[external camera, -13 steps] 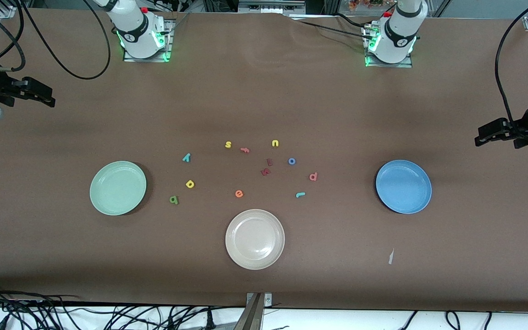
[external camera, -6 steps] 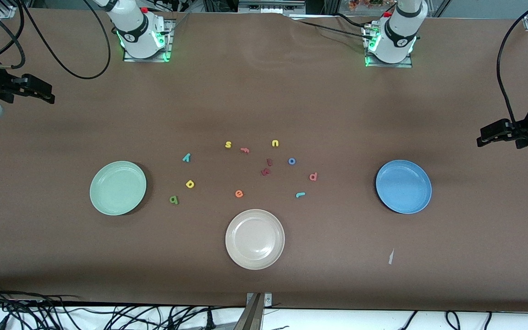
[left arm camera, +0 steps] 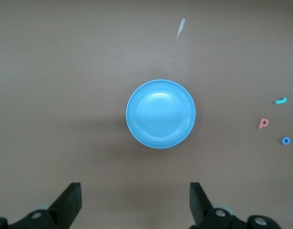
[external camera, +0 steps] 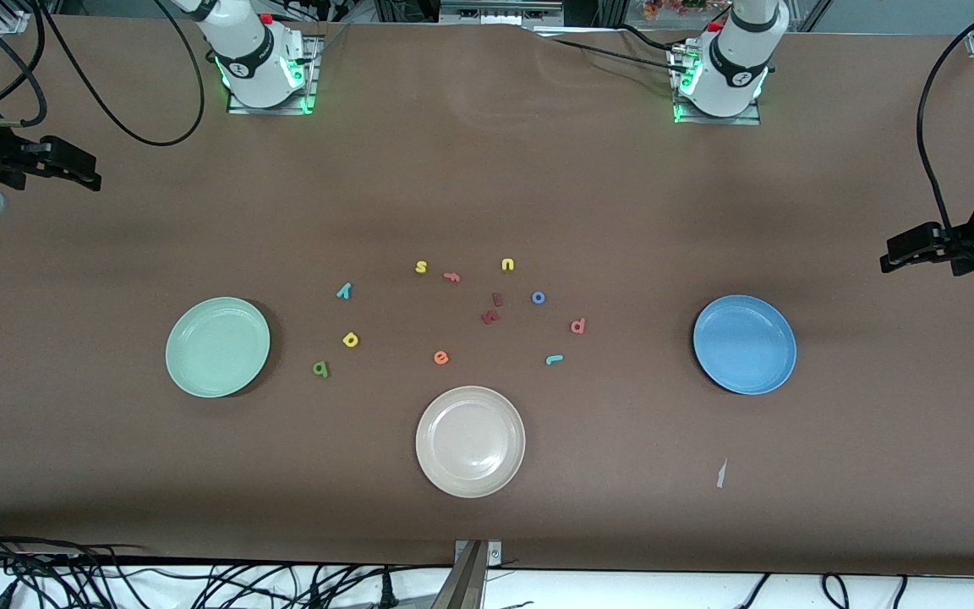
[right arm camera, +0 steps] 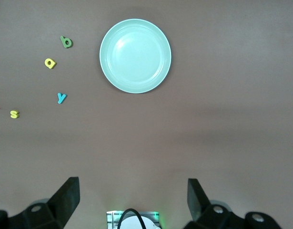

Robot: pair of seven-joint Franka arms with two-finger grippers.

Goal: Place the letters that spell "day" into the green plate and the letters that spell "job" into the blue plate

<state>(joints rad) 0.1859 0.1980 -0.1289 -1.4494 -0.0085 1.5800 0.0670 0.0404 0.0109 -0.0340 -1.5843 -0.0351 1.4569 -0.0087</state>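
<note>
The yellow "a" (external camera: 350,339), dark green "b" (external camera: 320,369) and teal "y" (external camera: 344,291) lie on the table beside the empty green plate (external camera: 217,346). The teal "j" (external camera: 554,359), blue "o" (external camera: 538,297) and pink "d" (external camera: 577,326) lie toward the empty blue plate (external camera: 744,343). My left gripper (external camera: 886,254) hangs open, high over the table's left arm end; its wrist view looks down on the blue plate (left arm camera: 160,113). My right gripper (external camera: 95,176) hangs open, high over the right arm's end, with the green plate (right arm camera: 135,56) below. Neither holds anything.
A beige plate (external camera: 470,441) sits nearest the front camera. Among the letters lie a yellow "s" (external camera: 421,267), a yellow "u" (external camera: 507,265), a pink letter, an orange "e" (external camera: 441,358) and two dark red letters (external camera: 489,317). A white scrap (external camera: 720,474) lies nearer the camera than the blue plate.
Both grippers have drifted slightly while staying open at the table's ends. The letters and plates have not moved.
</note>
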